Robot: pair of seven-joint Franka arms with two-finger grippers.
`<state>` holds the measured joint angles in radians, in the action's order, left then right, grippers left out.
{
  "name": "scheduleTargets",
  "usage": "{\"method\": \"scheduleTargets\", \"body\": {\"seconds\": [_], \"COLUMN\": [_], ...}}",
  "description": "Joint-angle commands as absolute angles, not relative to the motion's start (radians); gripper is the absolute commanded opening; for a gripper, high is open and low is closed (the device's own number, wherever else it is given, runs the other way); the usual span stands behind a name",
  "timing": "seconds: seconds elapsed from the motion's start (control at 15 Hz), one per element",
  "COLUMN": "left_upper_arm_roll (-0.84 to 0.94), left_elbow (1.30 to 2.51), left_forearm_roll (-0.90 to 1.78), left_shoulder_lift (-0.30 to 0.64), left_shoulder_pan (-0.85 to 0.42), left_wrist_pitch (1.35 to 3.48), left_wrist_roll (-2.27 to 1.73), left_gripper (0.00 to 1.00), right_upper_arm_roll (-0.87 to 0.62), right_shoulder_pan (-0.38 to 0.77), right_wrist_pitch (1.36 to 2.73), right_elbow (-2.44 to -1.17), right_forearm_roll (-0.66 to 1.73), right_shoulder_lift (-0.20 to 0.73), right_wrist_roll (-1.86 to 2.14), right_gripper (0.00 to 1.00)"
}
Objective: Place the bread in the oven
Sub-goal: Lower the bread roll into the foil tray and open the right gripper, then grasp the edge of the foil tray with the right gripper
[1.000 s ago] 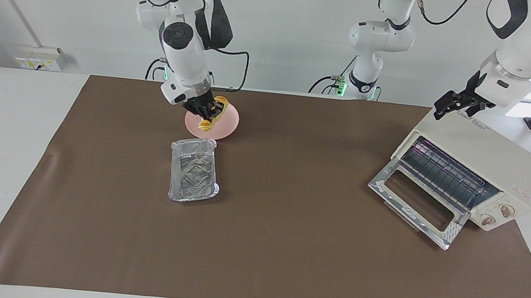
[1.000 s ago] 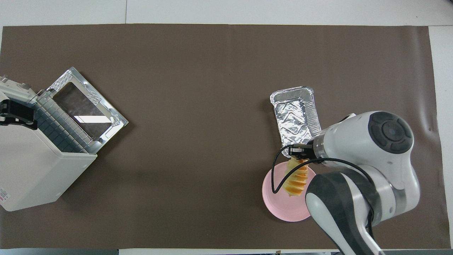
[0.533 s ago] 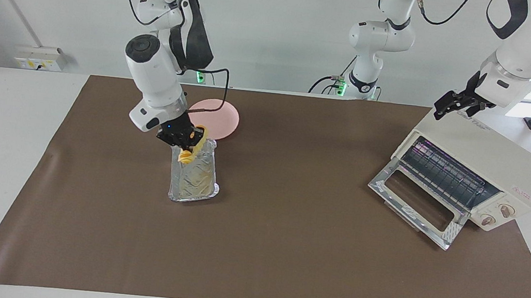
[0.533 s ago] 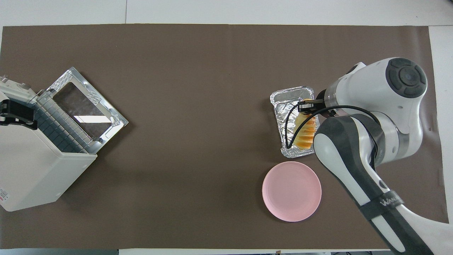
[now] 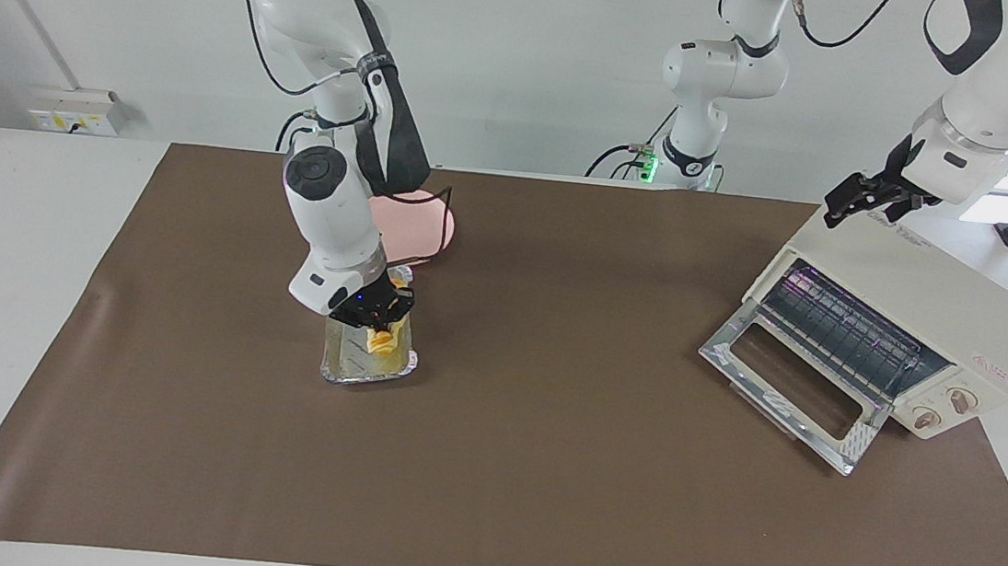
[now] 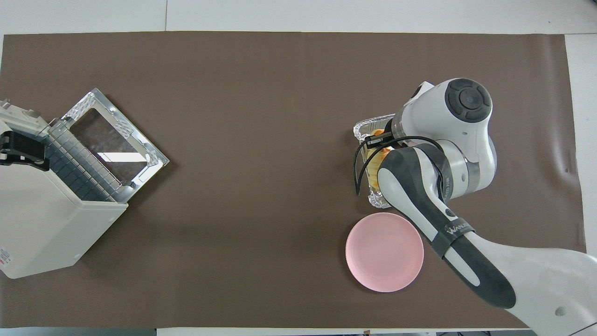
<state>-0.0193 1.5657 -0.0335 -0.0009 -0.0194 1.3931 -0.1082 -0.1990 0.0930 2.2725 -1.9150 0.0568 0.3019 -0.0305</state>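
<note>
Held by the right gripper (image 5: pixel 374 312), the bread (image 5: pixel 381 341) is roughly level, the fingers clamped near one end, low over the foil tray (image 5: pixel 339 367); whether it touches the foil I cannot tell. Seen from overhead, the tray lies toward three o'clock on the mat, with the pink plate (image 6: pixel 384 252) at six o'clock from it, nearer the robots. The oven (image 6: pixel 42 224) sits at nine o'clock with its door (image 5: pixel 790 385) dropped open and the rack bare. The left gripper (image 5: pixel 854 206) waits over the oven's top corner, fingers apart and holding nothing.

The loaf looks light and soft, probably easy to dent, and its crosswise ridges suggest it may bend or part if pinched hard. Gripped at one end it could tilt, so a gentle squeeze across the middle of its length should carry it steadier. The thin foil tray likely crumples, so its rim seems the safest hold
</note>
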Motion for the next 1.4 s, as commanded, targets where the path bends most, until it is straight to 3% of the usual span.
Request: {"method": "scheduleTargets", "body": {"seconds": [0.0,0.2,0.27,0.33,0.4,0.73,1.2,1.33], "left_upper_arm_roll": [-0.023,-0.023,-0.023,-0.021,-0.023,-0.023,-0.023,-0.021], "left_elbow": [1.595,1.595,1.595,1.595,1.595,1.595,1.595,1.595], "left_forearm_roll": [-0.02,-0.02,-0.02,-0.02,-0.02,-0.02,-0.02,-0.02], "left_shoulder_lift": [-0.029,-0.029,-0.029,-0.029,-0.029,-0.029,-0.029,-0.029], "left_shoulder_pan": [-0.018,-0.018,-0.018,-0.018,-0.018,-0.018,-0.018,-0.018], "left_wrist_pitch": [1.411,1.411,1.411,1.411,1.411,1.41,1.411,1.411], "left_wrist_roll": [-0.104,-0.104,-0.104,-0.104,-0.104,-0.103,-0.104,-0.104], "left_gripper": [1.0,1.0,1.0,1.0,1.0,1.0,1.0,1.0], "right_upper_arm_roll": [-0.202,-0.202,-0.202,-0.201,-0.201,-0.196,-0.199,-0.199], "right_shoulder_pan": [0.086,0.086,0.086,0.083,0.078,0.006,-0.061,-0.061], "right_wrist_pitch": [2.327,2.354,2.365,2.361,2.353,2.227,2.295,2.293], "right_elbow": [-1.967,-1.971,-1.979,-1.977,-1.973,-1.919,-2.034,-2.051], "right_forearm_roll": [0.048,0.048,0.048,0.048,0.048,0.048,0.063,0.063], "right_shoulder_lift": [0.29,0.301,0.301,0.301,0.299,0.275,0.262,0.258], "right_wrist_roll": [0.014,0.02,0.015,0.014,0.015,0.064,0.083,0.066], "right_gripper": [0.0,0.0,0.06,0.67,1.0,1.0,1.0,0.93]}}
